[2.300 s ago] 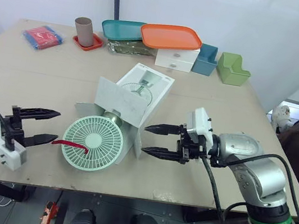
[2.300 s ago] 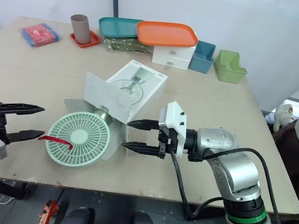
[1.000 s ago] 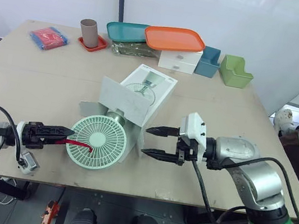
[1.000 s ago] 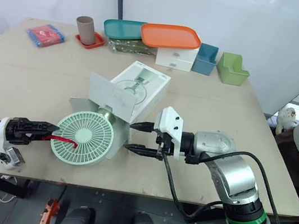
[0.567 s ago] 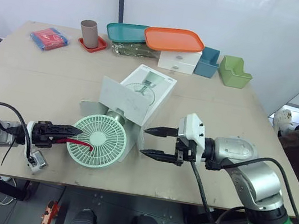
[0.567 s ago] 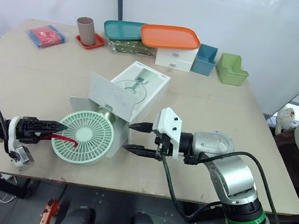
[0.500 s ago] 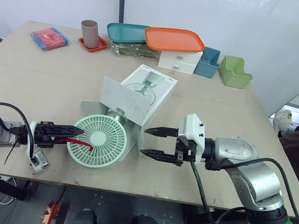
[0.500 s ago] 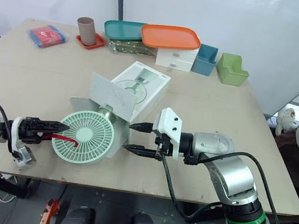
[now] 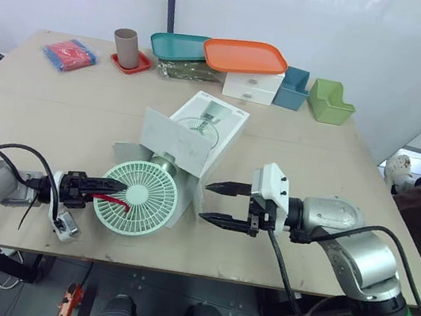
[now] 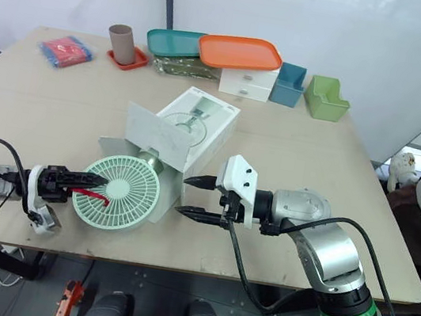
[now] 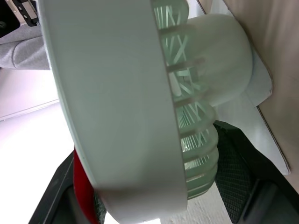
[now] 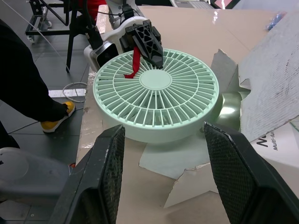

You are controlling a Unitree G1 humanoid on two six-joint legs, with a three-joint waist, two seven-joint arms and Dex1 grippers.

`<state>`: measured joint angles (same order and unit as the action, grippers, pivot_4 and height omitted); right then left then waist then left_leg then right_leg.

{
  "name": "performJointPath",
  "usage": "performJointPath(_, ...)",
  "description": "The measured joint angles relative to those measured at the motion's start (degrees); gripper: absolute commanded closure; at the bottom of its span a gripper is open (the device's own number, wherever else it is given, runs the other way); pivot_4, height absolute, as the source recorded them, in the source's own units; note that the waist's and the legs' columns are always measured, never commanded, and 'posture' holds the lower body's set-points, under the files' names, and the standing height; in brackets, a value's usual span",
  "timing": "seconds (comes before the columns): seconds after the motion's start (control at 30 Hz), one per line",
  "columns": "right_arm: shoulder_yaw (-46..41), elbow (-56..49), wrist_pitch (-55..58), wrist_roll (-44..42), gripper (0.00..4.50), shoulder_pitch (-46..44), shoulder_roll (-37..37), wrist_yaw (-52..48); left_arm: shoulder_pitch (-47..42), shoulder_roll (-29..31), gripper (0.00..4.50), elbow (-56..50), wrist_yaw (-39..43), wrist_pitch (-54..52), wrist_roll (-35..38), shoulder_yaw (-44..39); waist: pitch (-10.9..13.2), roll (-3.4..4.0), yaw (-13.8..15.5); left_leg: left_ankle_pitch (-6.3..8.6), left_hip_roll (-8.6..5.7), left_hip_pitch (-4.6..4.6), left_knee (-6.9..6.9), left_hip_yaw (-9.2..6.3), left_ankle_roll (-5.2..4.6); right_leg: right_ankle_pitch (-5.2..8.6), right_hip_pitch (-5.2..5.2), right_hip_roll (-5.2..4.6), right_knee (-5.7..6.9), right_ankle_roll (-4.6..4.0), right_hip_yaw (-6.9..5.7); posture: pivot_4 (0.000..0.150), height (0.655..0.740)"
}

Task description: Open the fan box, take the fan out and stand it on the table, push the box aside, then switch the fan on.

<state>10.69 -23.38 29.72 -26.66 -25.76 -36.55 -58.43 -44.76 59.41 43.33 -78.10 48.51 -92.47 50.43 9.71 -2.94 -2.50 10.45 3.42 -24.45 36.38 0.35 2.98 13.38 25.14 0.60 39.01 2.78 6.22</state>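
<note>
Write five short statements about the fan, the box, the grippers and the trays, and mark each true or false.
1. The fan sticks head-first out of the open box. True.
2. The right gripper is shut on the box. False: it is open beside the box and holds nothing.
3. The left gripper is at the fan's rim. True.
4. The fan stands upright, clear of the box. False: it lies tipped over, with its back end in the box.
5. The orange tray lies next to the fan. False: it rests on the white drawers at the table's far edge.
</note>
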Motion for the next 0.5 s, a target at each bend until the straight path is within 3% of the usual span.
performJointPath(0.1, 0.0, 0.0, 0.0, 0.0, 1.78, -0.1, 0.0, -0.1, 0.0, 0.1, 2.50, -1.4, 0.3, 0.6, 1.2, 0.0, 0.0, 0.00, 0.0, -0.01, -0.01, 0.00, 0.00, 0.00, -0.01, 0.00, -0.02, -0.01, 0.00, 0.01, 0.00, 0.150, 0.7400)
performJointPath(0.5, 0.3, 0.0, 0.1, 0.0, 1.78, -0.9, 0.0, -0.2, 1.7, 0.7, 2.53, -4.3, 3.1, 1.4, 4.5, -0.1, 0.0, 0.00, 0.0, -0.02, -0.02, 0.01, 0.01, 0.00, -0.02, -0.02, -0.03, 0.00, 0.00, 0.03, 0.03, 0.150, 0.7400)
